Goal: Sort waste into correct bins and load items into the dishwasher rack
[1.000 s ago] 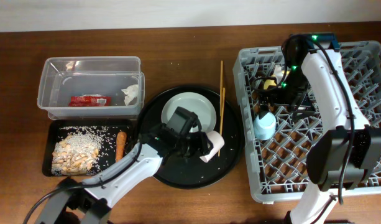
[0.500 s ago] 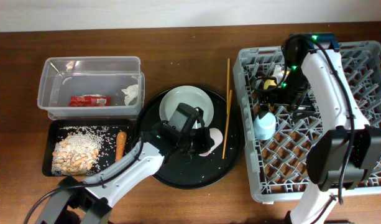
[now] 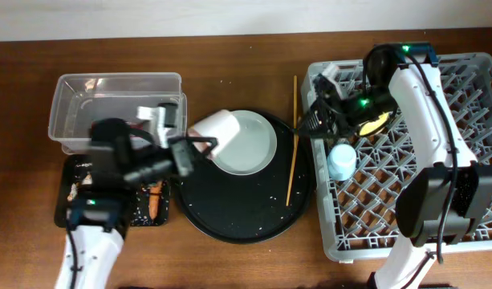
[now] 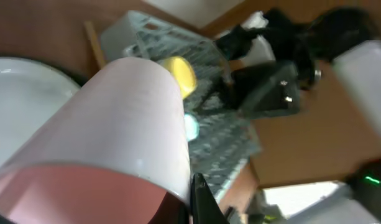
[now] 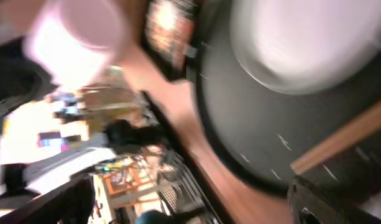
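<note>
Two end effectors; left end effector (image 3: 196, 148): clamped shut on the pink cup (image 3: 217, 128), gripping its wall at the rim; cup clear of the surface (image 3: 254, 56), tipped on its side, over the back-left part of the round tray (image 3: 237, 210) and overlapping the left rim of the plate (image 3: 254, 146); left wrist view: cup (image 4: 115, 124) fills the lower left of the frame, pink inside toward the lens, one dark finger (image 4: 202, 202) at its rim; right end effector (image 3: 308, 127): jaws spread fully, holding nothing; extends past the left wall of the rack (image 3: 406, 241), just beside the far end of the chopsticks (image 3: 291, 164); right wrist view, blurred: its fingers (image 5: 327, 205) stand far apart at the lower corners; plate: flat in the back half of the round tray; chopsticks: lying close together, front to back, across the round tray's right edge, far end on the bare surface; bowl (image 3: 376, 122): yellow, in the rack's back-left area, partly hidden by the right arm; blue cup (image 3: 342, 160): among the rack's pegs near its left wall, just in front of the bowl; tub (image 3: 93, 92): clear, at the back left, contents mostly hidden by the left arm; black tray (image 3: 64, 201): just in front of the tub, largely covered by the same arm; carrot (image 3: 153, 201): showing at its right end.
</note>
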`<state>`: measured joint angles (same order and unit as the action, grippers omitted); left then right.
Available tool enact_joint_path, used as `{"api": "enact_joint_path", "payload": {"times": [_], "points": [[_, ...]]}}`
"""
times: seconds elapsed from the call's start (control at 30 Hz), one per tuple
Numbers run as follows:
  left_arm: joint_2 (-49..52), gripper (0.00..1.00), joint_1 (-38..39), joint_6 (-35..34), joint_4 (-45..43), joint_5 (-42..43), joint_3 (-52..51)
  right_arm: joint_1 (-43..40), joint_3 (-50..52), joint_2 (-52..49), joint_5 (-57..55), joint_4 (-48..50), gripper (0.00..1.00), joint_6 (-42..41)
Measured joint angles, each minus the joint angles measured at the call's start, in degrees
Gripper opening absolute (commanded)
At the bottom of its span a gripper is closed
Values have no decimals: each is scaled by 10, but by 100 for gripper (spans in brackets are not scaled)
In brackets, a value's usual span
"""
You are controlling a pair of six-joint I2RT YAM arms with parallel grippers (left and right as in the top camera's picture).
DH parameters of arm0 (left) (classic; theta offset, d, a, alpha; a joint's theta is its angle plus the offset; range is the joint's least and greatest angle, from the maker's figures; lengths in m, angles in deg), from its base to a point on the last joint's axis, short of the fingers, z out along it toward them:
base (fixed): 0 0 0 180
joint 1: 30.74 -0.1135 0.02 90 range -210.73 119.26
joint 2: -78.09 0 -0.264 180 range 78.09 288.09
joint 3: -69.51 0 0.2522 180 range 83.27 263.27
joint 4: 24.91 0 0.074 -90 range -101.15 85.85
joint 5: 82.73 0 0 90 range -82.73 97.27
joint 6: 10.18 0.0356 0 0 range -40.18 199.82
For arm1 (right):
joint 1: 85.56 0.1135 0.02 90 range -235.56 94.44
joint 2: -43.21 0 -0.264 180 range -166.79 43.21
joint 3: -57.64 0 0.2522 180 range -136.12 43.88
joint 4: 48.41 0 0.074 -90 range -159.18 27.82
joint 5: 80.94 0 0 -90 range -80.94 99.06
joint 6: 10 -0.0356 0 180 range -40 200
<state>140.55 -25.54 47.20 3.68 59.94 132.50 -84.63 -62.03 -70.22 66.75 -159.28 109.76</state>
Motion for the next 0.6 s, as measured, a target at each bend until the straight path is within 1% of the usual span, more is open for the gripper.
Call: {"api": "enact_joint_path", "payload": {"times": [0.03, 0.1, 0.13, 0.2, 0.27, 0.33, 0.4, 0.47, 0.6], "points": [[20, 0, -39, 11, -29, 82, 0, 7, 0, 0, 61, 0, 98, 38], [56, 0, -50, 20, -69, 186, -1, 30, 0, 0, 94, 0, 98, 62], [73, 0, -46, 22, -76, 223, -1, 47, 0, 0, 106, 4, 98, 69], [101, 0, -28, 24, -81, 261, -1, 76, 0, 0, 118, 9, 98, 79], [104, 0, -6, 27, -84, 263, -1, 86, 0, 0, 123, 9, 98, 81], [104, 0, 24, 29, -85, 244, -1, 90, 0, 0, 125, 10, 99, 82], [104, 0, 41, 29, -101, 219, -2, 96, 0, 0, 125, 4, 92, 82], [104, 0, 48, 30, -127, 210, -2, 106, 0, 0, 125, 0, 90, 84], [104, 0, 48, 31, -138, 205, -2, 124, 0, 0, 125, 0, 89, 82]]}}
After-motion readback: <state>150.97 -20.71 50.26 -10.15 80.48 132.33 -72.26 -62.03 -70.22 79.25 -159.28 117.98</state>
